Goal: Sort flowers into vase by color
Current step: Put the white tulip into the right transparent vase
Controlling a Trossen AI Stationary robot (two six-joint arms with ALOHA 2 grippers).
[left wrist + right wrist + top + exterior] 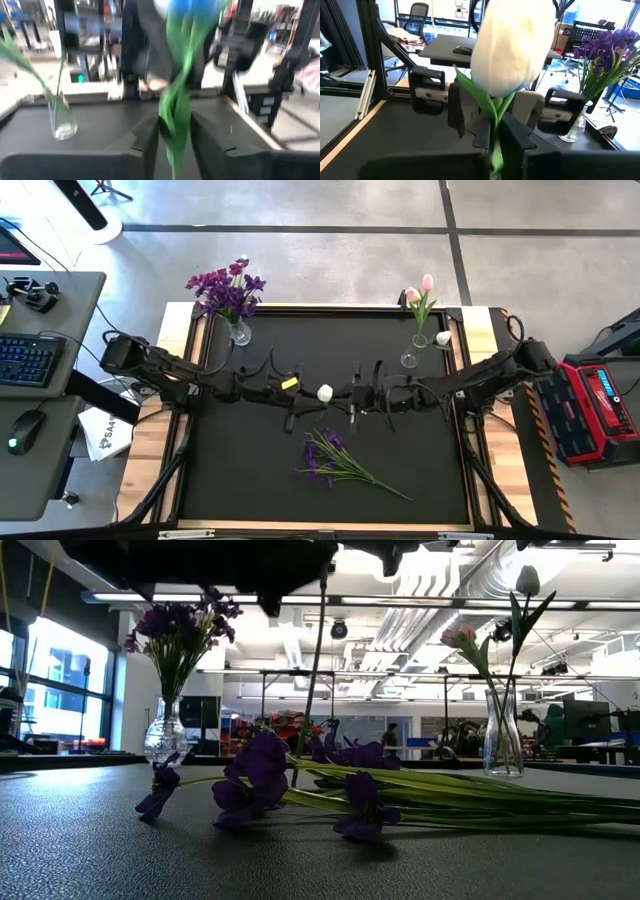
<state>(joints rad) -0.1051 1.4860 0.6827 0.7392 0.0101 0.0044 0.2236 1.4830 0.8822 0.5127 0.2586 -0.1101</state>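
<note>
The white tulip [325, 392] hangs over the middle of the desk [250, 470], and my right fingers [492, 131] are pinched shut on its green stem just under the bud. My left fingers [175, 131] meet it from the other side, a little spread around the same stem. Nearer the desk's front edge than the tulip lies a bunch of purple flowers [335, 460]. Behind the tulip, at the back edge, the left vase [240, 332] holds purple flowers [225, 288] and the right vase [420, 340] holds pink tulips [420, 290].
</note>
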